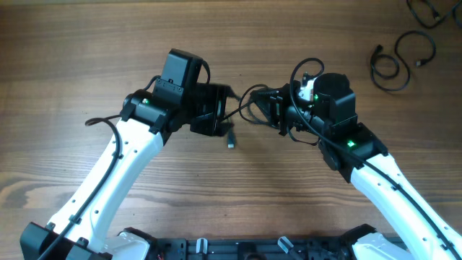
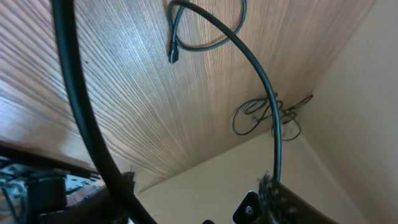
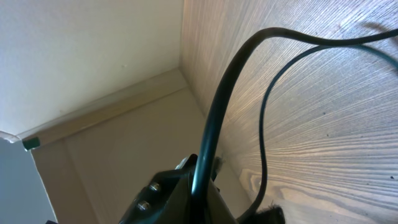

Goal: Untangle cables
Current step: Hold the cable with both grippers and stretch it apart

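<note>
A thin black cable hangs between my two grippers above the table's middle, and one plug end dangles below my left gripper. In the left wrist view the cable arcs up from beside the right finger to a loop and a plug. The left gripper's fingers stand wide apart. My right gripper is shut on the cable, which runs up out of the jaws. A thinner strand curves beside it.
Two more loose black cable coils lie at the table's far right: one near the back right and one at the top edge. A coil also shows far off in the left wrist view. A thick black wire crosses that view close up.
</note>
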### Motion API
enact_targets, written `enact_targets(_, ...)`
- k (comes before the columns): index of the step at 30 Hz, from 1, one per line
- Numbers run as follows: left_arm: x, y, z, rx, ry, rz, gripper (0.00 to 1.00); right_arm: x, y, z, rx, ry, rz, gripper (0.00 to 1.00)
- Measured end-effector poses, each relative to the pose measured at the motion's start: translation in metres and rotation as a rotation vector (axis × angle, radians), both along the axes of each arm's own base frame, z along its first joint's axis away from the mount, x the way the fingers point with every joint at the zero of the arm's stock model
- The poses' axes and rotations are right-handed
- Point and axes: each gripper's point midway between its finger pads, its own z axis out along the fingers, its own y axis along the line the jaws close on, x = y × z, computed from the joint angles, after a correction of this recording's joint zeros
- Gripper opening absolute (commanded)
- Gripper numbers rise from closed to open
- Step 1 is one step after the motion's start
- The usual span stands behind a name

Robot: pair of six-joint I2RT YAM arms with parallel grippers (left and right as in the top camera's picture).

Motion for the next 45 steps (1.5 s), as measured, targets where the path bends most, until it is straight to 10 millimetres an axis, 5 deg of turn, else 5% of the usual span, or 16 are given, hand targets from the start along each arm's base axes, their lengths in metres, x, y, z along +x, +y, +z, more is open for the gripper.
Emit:
enact_targets(4,0.001,0.001,-0.001,0.003,0.005,0.012,0.04,0.000,0.000,0.000,0.001,-0.001,0.002,0.08)
enact_targets(6,0.002,0.003,-0.001,0.013,-0.001,0.019,0.04,-0.002,0.002,0.000,-0.001,-0.006,0.018,0.13)
enact_targets(8,0.002,0.007,-0.005,0.041,-0.001,0.030,0.04,-0.004,0.003,-0.001,-0.028,-0.036,0.045,0.38)
enact_targets(9,0.000,0.010,-0.008,0.061,0.012,0.038,0.04,-0.005,0.002,-0.004,-0.057,-0.052,0.059,0.64)
enact_targets(12,-0.011,0.029,-0.024,0.170,0.068,0.061,0.04,-0.011,-0.009,-0.027,-0.191,-0.059,0.080,0.96)
enact_targets(13,-0.014,0.035,-0.028,0.199,0.078,0.069,0.04,-0.013,-0.012,-0.034,-0.231,-0.058,0.087,1.00)
enact_targets(20,-0.029,0.076,-0.047,0.455,0.073,0.005,0.04,-0.026,-0.034,-0.069,-0.533,-0.162,0.227,1.00)
enact_targets(25,-0.040,0.105,-0.054,0.626,0.076,-0.058,0.04,-0.029,-0.038,-0.075,-0.593,-0.192,0.271,1.00)
enact_targets(36,-0.037,0.110,-0.054,0.747,-0.096,-0.447,0.04,-0.030,-0.040,-0.081,-0.656,-0.242,0.328,0.99)
enact_targets(39,-0.038,0.109,-0.054,0.758,-0.141,-0.561,0.04,-0.030,-0.040,-0.090,-0.689,-0.252,0.370,0.92)
enact_targets(45,-0.032,0.105,-0.052,0.756,-0.187,-0.601,0.04,-0.024,-0.038,-0.087,-0.716,-0.325,0.393,0.87)
